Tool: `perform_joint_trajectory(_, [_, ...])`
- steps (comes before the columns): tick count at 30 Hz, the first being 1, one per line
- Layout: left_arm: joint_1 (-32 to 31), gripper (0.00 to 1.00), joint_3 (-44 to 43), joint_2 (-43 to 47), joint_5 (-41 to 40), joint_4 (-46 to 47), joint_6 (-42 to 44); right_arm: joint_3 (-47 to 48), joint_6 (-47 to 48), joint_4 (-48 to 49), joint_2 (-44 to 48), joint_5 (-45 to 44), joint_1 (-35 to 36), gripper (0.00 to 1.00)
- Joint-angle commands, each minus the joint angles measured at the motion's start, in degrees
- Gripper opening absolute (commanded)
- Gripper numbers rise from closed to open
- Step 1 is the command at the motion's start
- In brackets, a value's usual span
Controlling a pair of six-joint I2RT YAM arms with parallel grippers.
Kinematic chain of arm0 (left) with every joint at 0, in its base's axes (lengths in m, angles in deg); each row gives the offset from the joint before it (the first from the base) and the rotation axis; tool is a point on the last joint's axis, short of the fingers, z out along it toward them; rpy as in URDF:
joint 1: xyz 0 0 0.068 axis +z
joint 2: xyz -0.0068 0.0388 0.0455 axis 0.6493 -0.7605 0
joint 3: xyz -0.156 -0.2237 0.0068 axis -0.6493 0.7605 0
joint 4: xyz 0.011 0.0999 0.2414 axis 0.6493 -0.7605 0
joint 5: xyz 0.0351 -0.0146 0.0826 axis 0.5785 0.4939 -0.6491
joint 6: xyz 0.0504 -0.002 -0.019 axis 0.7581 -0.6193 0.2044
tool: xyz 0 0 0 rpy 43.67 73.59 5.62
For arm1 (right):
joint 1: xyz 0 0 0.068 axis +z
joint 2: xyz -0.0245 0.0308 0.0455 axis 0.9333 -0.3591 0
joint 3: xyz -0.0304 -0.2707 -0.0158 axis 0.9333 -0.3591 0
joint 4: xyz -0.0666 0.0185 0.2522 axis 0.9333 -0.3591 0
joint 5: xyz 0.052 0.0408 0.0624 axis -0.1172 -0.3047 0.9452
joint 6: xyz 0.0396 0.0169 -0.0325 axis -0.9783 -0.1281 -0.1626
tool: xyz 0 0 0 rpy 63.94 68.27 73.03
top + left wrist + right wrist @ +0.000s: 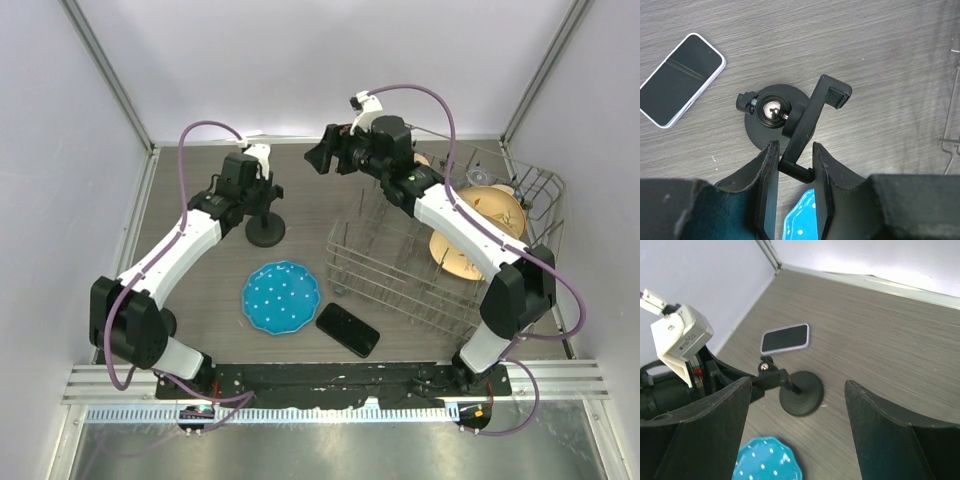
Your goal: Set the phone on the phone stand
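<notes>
The worktop (300, 190) is finished in matt grey with a fine wood grain. The phone stand (771, 131) is made of matt black plastic, and a polished metal ball (772, 110) is set at its joint. A glossy dark glass face, framed by a smooth pale rim, is shown by the phone (679, 79) near the stand. The fingers (767, 190) of the left claw (795, 147) at the stand are moulded in dull black plastic with slightly rough edges. A smooth, faintly shiny blue plate (280, 296) and a bare metal wire rack (390, 265) are seen beside the stand.
</notes>
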Motion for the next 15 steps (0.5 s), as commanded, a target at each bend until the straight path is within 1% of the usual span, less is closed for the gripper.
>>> perform_joint_trajectory(1, [0.4,0.03,-0.9,3.2,0.3,-0.5,5.5,6.5,8.8,-9.0,-0.5,-0.6,1.4,0.8])
perform_joint_trajectory(2, [0.4,0.03,0.5,3.7,0.4,-0.3,6.2,6.7,10.1,-9.8,-0.5,-0.5,1.5,0.81])
perform_joint_trajectory(5, [0.3,0.11,3.9,6.9,-0.8,1.7,8.0,7.8,11.8,-11.4,-0.7,0.4,1.8,0.81])
perform_joint_trajectory(6, [0.3,0.27,4.2,7.5,-2.7,1.8,8.0,7.9,12.1,-11.6,-0.8,0.4,2.2,0.81])
perform_joint_trajectory(8, [0.3,0.44,4.6,8.5,-4.2,1.6,8.4,8.3,12.2,-12.0,-1.1,0.6,2.5,0.81])
perform_joint_trajectory(9, [0.3,0.54,4.5,8.7,-5.6,1.5,8.3,8.6,12.6,-12.2,-1.5,0.5,2.7,0.81])
perform_joint_trajectory(11, [0.3,0.56,4.3,9.0,-5.8,0.9,8.1,9.9,13.0,-13.4,-2.1,0.4,3.6,0.81])
perform_joint_trajectory(12, [0.3,0.55,4.2,9.1,-5.8,0.9,8.1,10.4,13.7,-13.9,-2.4,0.2,3.8,0.8])
perform_joint_trajectory(15, [0.3,0.47,4.0,9.3,-7.2,0.5,8.0,12.3,15.9,-16.6,-3.5,-2.6,5.8,0.81])
